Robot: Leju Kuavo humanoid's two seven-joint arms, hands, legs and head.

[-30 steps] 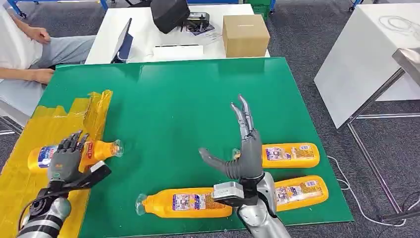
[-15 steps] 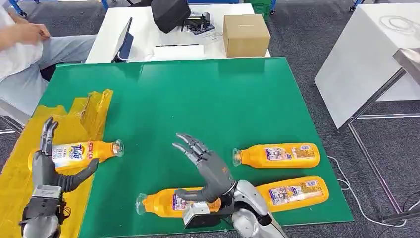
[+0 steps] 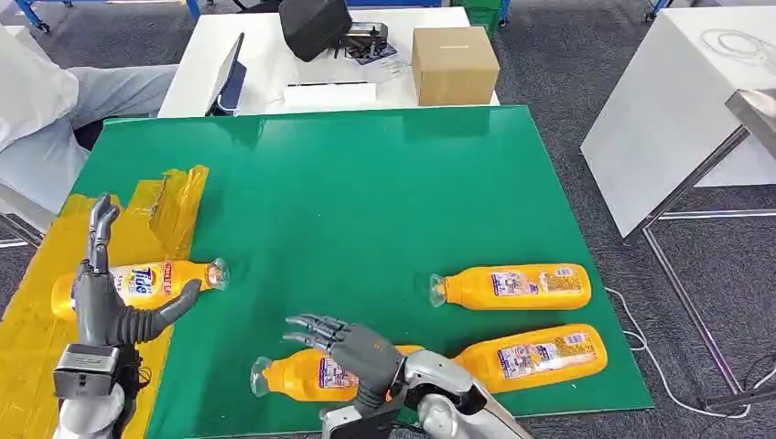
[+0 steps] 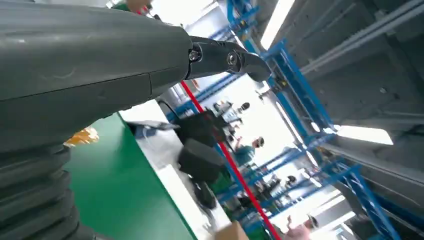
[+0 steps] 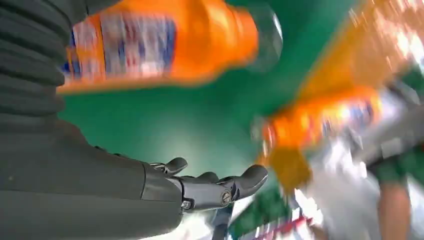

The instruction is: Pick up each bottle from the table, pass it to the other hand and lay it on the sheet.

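An orange detergent bottle (image 3: 137,282) lies on the yellow sheet (image 3: 46,247) at the left of the green table (image 3: 366,192). My left hand (image 3: 101,297) stands just in front of it with its fingers up and spread and its thumb stretched under the bottle's neck, holding nothing. My right hand (image 3: 352,346) hovers palm down, fingers spread, over the nearest bottle (image 3: 316,375), which lies by the table's front edge. Two more orange bottles (image 3: 512,286) (image 3: 540,354) lie at the right. The right wrist view shows a blurred bottle (image 5: 165,40) beyond the fingers (image 5: 220,187).
Behind the green table stands a white table with a cardboard box (image 3: 454,64), a laptop (image 3: 229,84) and a black bag (image 3: 314,26). A person (image 3: 37,119) sits at the back left. Another white table (image 3: 677,110) stands to the right.
My left hand has let go of the bottle on the sheet and opened beside it. My right hand has swung from upright down over the nearest bottle. The person's hands have drawn back.
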